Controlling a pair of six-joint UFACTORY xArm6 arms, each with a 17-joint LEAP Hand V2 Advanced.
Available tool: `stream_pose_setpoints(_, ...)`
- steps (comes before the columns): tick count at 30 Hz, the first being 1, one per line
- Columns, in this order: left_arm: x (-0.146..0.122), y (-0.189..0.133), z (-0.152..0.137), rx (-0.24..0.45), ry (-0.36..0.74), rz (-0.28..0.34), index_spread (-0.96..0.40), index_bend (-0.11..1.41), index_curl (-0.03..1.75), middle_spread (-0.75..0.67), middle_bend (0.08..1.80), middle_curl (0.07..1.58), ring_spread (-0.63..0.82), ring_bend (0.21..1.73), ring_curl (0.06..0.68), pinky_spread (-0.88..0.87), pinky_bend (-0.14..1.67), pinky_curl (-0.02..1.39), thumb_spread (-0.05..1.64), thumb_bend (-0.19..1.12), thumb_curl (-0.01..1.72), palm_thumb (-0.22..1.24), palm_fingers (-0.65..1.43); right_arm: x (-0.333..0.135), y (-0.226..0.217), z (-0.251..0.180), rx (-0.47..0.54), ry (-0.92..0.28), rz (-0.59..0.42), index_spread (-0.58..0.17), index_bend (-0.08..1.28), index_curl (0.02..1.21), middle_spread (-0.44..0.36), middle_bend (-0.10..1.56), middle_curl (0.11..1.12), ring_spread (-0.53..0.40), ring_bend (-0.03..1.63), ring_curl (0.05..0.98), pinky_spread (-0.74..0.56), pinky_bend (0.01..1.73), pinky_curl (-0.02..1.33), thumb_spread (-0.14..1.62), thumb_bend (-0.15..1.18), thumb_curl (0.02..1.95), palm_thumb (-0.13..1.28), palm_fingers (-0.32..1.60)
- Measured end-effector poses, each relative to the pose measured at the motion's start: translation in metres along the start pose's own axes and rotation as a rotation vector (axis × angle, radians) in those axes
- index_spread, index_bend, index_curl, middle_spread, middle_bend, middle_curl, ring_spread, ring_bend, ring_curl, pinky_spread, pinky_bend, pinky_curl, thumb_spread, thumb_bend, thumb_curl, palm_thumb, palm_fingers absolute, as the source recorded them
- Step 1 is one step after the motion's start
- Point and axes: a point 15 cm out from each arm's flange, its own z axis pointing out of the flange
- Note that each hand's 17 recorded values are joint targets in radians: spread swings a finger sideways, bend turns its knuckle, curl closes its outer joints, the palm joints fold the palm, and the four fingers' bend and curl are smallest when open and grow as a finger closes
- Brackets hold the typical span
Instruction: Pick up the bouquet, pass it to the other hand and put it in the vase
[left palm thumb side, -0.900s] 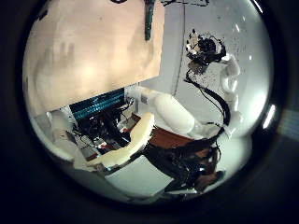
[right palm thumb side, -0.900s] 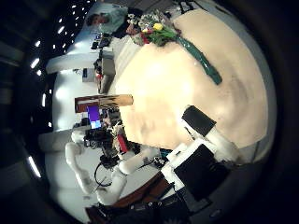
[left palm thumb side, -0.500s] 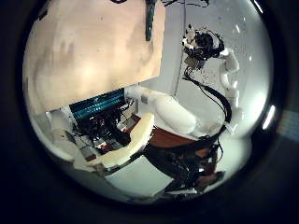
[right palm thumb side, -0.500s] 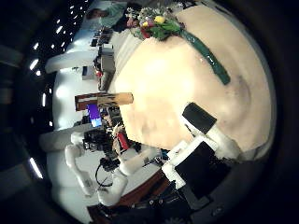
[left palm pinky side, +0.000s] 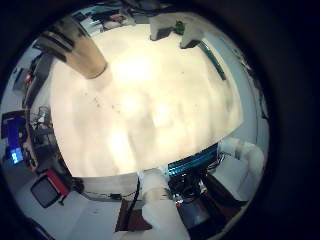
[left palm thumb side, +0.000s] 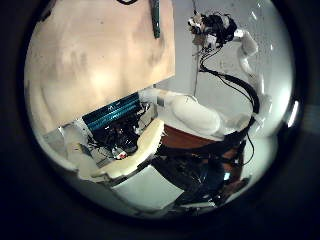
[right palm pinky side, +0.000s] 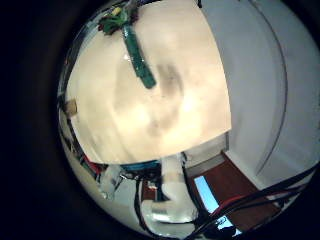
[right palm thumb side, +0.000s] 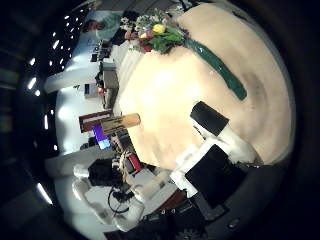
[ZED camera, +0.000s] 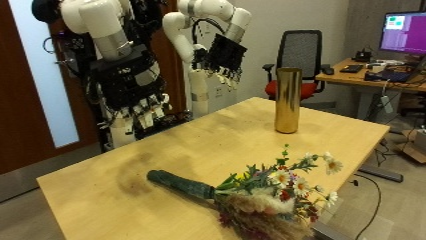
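Both robot hands raised, bouquet (ZED camera: 253, 195) below

Office-style lab room: wooden table (ZED camera: 93, 180) with two robot arms behind it, black office chair (ZED camera: 304, 55), desk (ZED camera: 357, 78) carrying monitor (ZED camera: 404, 32), wooden door (ZED camera: 16, 100), plain walls.

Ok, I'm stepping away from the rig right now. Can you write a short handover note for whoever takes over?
Right robot hand: open, empty, raised above the table.
Left robot hand: open, empty, higher up and farther back.
Bouquet: lying flat on the table near its front edge, untouched.
Vase: upright on the far side of the table, empty.
Done: nothing.
Left: grasp the bouquet, pass it to the other hand, put it in the vase.
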Motion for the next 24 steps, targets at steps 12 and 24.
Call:
stream_pose_setpoints(12,0.003,0.002,0.001,-0.011,0.008,0.015,0.21,0.18,0.38,0.43,0.2,0.31,0.57,0.46,0.189,0.54,0.18,0.26,0.95,-0.03,0.3,0.38,0.16,0.017,-0.07,0.086,0.001,-0.033,0.109,-0.039,0.13,0.23,0.214,0.39,0.37,0.145,0.64,0.247,0.26,0.46,0.3,1.09,-0.02,0.41,0.67,0.23)
stream_pose_setpoints(24,0.008,0.003,0.004,-0.023,0.011,0.004,0.21,0.18,0.37,0.43,0.2,0.32,0.56,0.45,0.191,0.55,0.19,0.26,0.95,-0.03,0.31,0.39,0.17,0.023,-0.082,0.153,-0.087,-0.009,0.121,-0.023,0.15,0.25,0.205,0.42,0.37,0.126,0.7,0.246,0.23,0.46,0.29,1.04,-0.02,0.42,0.72,0.22)
